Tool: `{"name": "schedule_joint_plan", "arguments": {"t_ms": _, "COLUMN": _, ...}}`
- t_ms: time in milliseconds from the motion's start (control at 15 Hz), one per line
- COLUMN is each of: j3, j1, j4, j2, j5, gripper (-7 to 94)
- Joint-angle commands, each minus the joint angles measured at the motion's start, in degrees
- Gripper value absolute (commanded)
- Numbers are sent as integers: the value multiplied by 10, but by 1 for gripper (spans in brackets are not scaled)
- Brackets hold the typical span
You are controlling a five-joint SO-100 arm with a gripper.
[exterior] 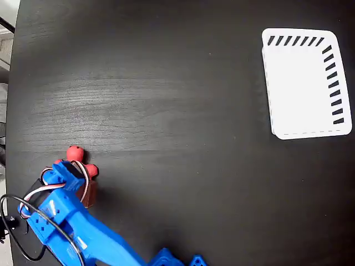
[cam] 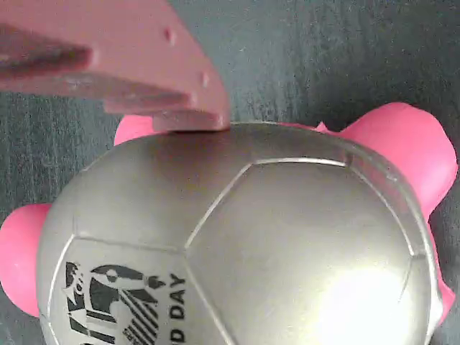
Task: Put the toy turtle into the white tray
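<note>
In the fixed view, the blue plastic arm reaches in from the bottom left, and its gripper (exterior: 77,177) sits right over the small toy turtle with red-pink head and legs (exterior: 76,153), which lies on the dark wood-grain table (exterior: 166,111) near the left edge. Only the head and a couple of legs peek out from under the arm. The white rectangular plastic tray with slotted sides (exterior: 333,72) stands well apart at the upper right, and nothing is in it.

In the wrist view, the turtle's shiny domed shell (cam: 237,244), carrying a black print (cam: 122,302), fills the frame. One pinkish finger (cam: 129,65) touches the top edge of the shell; the other finger is out of sight, so I cannot tell whether the pincer is clamped or loose.

By my reckoning the task is barely begun: the grasp, lift, carry across the table and release all remain.
</note>
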Motion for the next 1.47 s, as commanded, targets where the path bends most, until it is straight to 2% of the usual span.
{"name": "schedule_joint_plan", "arguments": {"t_ms": 0, "j3": 4, "j1": -11, "j4": -4, "j2": -1, "j5": -1, "gripper": 25}}
{"name": "schedule_joint_plan", "arguments": {"t_ms": 133, "j3": -6, "j1": -12, "j4": -2, "j2": -11, "j5": 4, "gripper": 1}}
{"name": "schedule_joint_plan", "arguments": {"t_ms": 400, "j3": -15, "j1": -17, "j4": 6, "j2": 7, "j5": 25, "gripper": 0}}
{"name": "schedule_joint_plan", "arguments": {"t_ms": 800, "j3": -112, "j1": 4, "j4": 149, "j2": 126, "j5": 47, "gripper": 0}}
{"name": "schedule_joint_plan", "arguments": {"t_ms": 1133, "j3": -159, "j1": 79, "j4": 224, "j2": 272, "j5": 77, "gripper": 0}}
{"name": "schedule_joint_plan", "arguments": {"t_ms": 1400, "j3": -173, "j1": 189, "j4": 252, "j2": 338, "j5": 130, "gripper": 0}}
